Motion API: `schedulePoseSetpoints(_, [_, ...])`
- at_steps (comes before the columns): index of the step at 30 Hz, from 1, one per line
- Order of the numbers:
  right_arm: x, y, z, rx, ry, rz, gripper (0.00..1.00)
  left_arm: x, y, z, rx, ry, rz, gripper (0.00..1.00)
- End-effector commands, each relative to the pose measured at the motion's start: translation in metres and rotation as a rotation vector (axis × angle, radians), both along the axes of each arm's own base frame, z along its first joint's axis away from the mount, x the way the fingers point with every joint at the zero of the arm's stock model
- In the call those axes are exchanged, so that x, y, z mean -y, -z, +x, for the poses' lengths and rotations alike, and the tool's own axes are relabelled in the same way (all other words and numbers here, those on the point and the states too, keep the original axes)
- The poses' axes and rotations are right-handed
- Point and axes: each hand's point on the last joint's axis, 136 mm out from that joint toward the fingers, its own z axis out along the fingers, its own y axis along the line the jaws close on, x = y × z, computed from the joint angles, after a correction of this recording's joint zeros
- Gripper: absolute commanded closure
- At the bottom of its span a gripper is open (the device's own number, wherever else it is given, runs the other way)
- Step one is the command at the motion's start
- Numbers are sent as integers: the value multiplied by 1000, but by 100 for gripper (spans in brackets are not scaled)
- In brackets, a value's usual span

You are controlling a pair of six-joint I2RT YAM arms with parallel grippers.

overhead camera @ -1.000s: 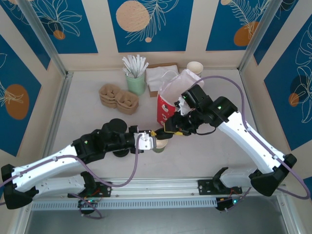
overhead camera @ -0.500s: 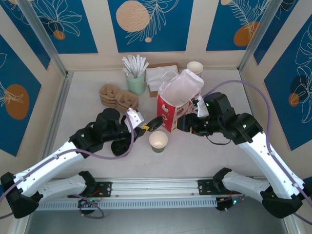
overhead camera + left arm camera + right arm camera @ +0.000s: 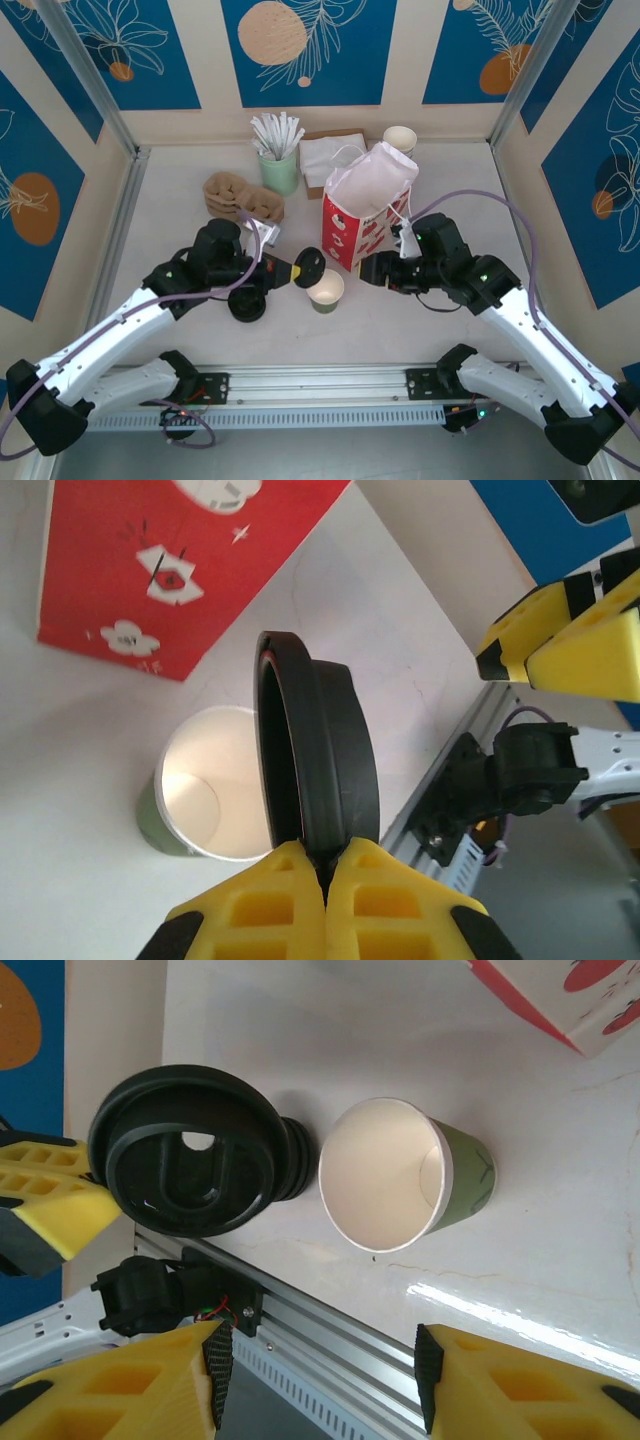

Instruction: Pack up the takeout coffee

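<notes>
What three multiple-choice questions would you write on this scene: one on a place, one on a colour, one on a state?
1. Where does the green cup stand, relative to the red-and-white bag?
A. inside it
B. on top of it
C. on the table, outside it, on the arms' side

2. What colour is the lid?
A. black
B. white
C. red

3. What is the state of the left gripper?
A. open and empty
B. shut on the lid's rim
C. shut on the cup

Answers:
1 C: the top view shows the cup on the table just before the bag.
2 A: both wrist views show it black.
3 B: the yellow fingers pinch the lid's edge, while the cup stands uncovered.
</notes>
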Motion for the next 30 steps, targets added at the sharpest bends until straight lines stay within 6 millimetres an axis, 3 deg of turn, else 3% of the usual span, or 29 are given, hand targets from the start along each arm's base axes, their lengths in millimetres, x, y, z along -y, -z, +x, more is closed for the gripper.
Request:
schedulePoseSetpoints(1, [-8,3,2,-17,-3,76,46,4,11,-2,-165,8,-66,100])
schedulePoseSetpoints(13, [-7,44,5,-95,39,139,46,18,26,8,-288,27,-158,99])
schedulePoseSetpoints(30, [-18,69,19,-132,57,181,46,24,59,10,-411,35,-165,97])
